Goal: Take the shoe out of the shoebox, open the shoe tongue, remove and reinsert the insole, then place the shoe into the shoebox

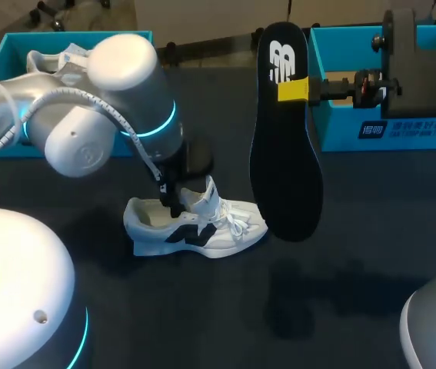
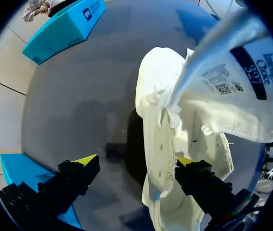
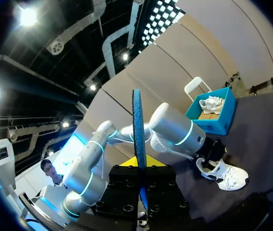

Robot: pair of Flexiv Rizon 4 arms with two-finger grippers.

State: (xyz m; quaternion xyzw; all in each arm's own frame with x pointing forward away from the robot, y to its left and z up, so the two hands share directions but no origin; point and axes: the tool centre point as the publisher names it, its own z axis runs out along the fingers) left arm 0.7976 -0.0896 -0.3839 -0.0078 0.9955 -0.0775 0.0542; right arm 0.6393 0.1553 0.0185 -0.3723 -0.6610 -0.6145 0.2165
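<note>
A white shoe (image 1: 194, 224) with a black side mark lies on the dark table (image 1: 371, 231), toe to the right. My left gripper (image 1: 174, 200) is down at its heel opening. In the left wrist view that gripper (image 2: 136, 162) stands open astride the shoe's side wall (image 2: 158, 144), one finger outside and one inside, with the tongue (image 2: 242, 96) pulled up ahead of it. My right gripper (image 1: 293, 90) is shut on the black insole (image 1: 287, 138), which hangs upright above the table right of the shoe. In the right wrist view the insole (image 3: 137, 134) shows edge-on between the fingers of the gripper (image 3: 138, 169).
One blue shoebox (image 1: 387, 131) stands at the back right, under my right arm. A second blue box (image 1: 6, 54) at the back left holds another white shoe (image 1: 52, 60). My left arm's elbow looms over the table's left half.
</note>
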